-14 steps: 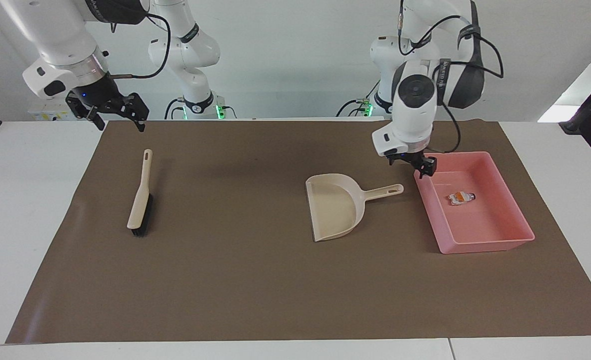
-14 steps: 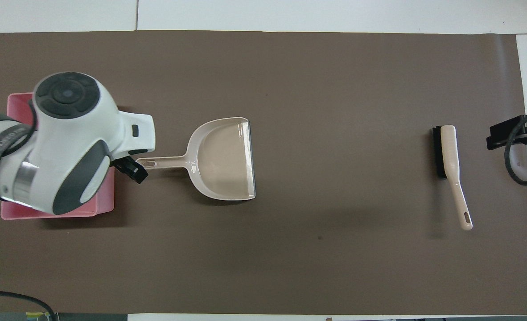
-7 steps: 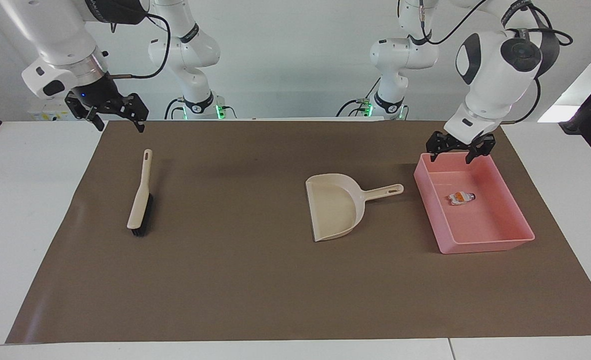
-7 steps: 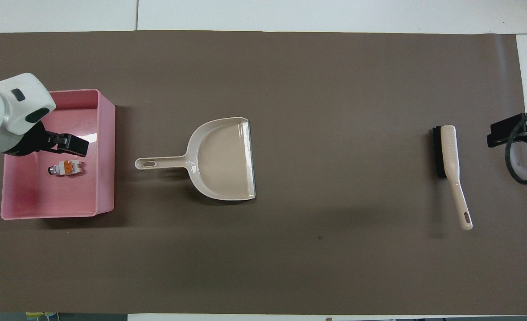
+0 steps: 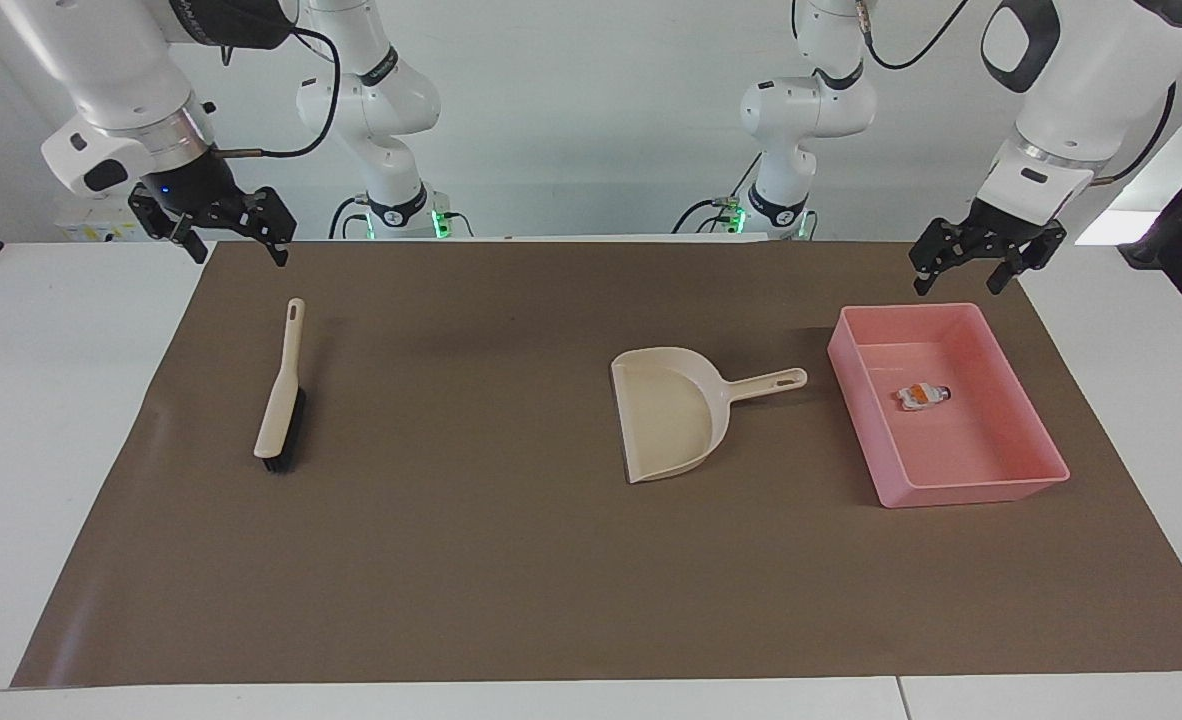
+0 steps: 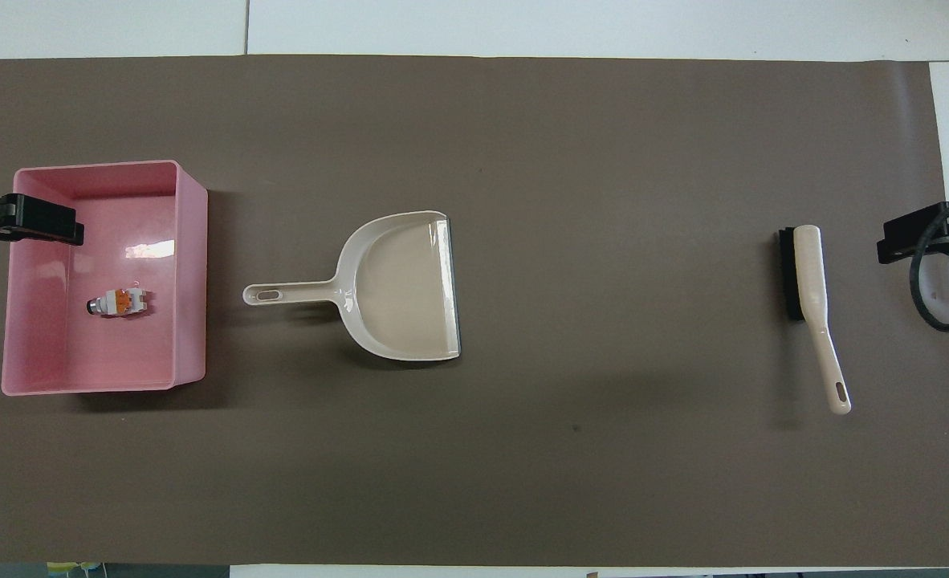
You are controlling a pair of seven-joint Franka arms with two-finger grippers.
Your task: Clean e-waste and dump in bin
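The pink bin stands on the brown mat at the left arm's end of the table; it also shows in the overhead view. In it lies the white e-waste bit with orange parts, also in the overhead view, with a small dark stub at its end. My left gripper is open and empty, raised over the bin's outer edge. My right gripper is open and empty, waiting in the air over the mat's edge at the right arm's end.
A beige dustpan lies empty beside the bin, its handle pointing at the bin. A beige brush with black bristles lies at the right arm's end of the mat.
My left gripper has moved from beside the dustpan's handle, across the bin, up and out toward the left arm's end of the table. The right arm has not moved.
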